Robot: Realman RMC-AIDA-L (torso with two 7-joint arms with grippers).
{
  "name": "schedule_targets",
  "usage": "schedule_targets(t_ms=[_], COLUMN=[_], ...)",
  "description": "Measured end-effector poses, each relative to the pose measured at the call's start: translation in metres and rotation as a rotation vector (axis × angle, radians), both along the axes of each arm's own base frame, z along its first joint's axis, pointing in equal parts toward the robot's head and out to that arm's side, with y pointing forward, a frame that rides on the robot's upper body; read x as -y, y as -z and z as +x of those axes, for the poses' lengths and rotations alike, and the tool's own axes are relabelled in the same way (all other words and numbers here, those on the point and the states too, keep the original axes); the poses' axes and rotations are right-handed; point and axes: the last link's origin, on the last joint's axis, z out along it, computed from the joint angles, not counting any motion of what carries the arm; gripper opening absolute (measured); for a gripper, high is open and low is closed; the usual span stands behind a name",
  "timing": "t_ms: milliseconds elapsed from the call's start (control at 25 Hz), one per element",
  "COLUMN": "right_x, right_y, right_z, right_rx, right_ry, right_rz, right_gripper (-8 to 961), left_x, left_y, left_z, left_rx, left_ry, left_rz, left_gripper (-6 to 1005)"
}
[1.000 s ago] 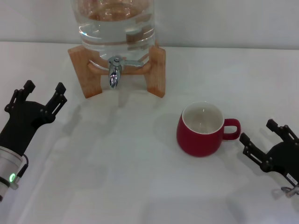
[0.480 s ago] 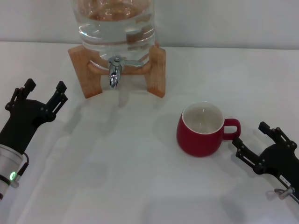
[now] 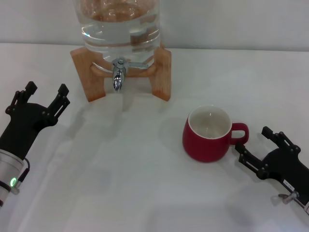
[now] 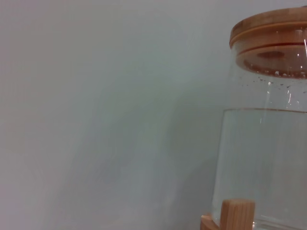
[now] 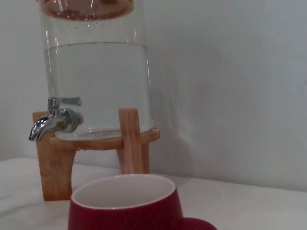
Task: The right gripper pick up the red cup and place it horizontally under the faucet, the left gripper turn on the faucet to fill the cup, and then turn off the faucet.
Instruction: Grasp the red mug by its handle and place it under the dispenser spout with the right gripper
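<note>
White tabletop (image 3: 145,193) carries a glass water dispenser (image 3: 120,24) on a wooden stand (image 3: 161,72) at the far edge, chrome faucet (image 3: 118,75) on its front, spout down. Left claw (image 3: 44,95) hovers near-left, well apart from the faucet, prongs spread, holding nothing. Right claw (image 3: 256,142) sits low just beside the red cup's handle, prongs spread wide, not gripping. Red cup (image 3: 207,135) upright, right of centre, well clear of the faucet.
</note>
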Motion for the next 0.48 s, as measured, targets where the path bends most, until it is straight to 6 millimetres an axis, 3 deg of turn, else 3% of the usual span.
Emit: schedule_targets(t_ms=[480], right_x=[-0.0044], right_y=[0.0014], right_z=[-0.0027], right_rx=[0.006], right_ry=[-0.007], right_rz=[-0.007], right_gripper=[825], left_x=[0.0001], left_y=[0.0002], left_z=[0.0001], left_rx=[0.0], left_ry=[0.001], left_rz=[-0.002], left_gripper=[885])
